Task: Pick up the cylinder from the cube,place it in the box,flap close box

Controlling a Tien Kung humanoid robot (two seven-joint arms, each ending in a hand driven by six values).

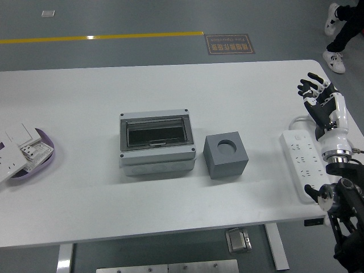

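A grey box with a dark see-through flap lying flat over its top stands mid-table. To its right is a dark grey cube with an empty round hole in its top. No cylinder shows anywhere. My right hand is raised at the table's right edge, far from the cube, fingers spread and holding nothing. My left arm is out of view.
A white power strip with a coiled cable lies at the right edge, just under my right wrist. A purple tray of white switch plates sits at the left edge. A person's feet show at the top right, off the table.
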